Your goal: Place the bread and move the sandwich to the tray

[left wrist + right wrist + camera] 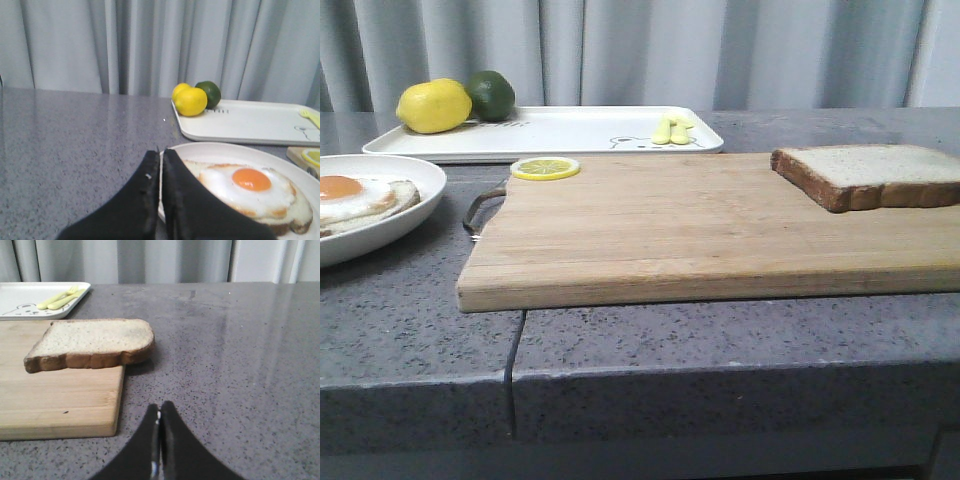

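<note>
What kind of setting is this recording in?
Probably a staged kitchen counter: a wooden cutting board with a bread slice on a speckled grey stone-like countertop, a fried egg on bread in a plate, and grey curtains behind.

Two black tapered tool [161, 165] fingers, matte; same on the right tool [160, 415].

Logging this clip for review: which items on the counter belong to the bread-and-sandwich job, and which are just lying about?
Job items:
bread, on the cutting board's right end
egg on bread in the white plate
tray
left claw and right claw, both shut, empty

Lying about:
lemon
lime
lemon slice
yellow fork
cutting board
</note>
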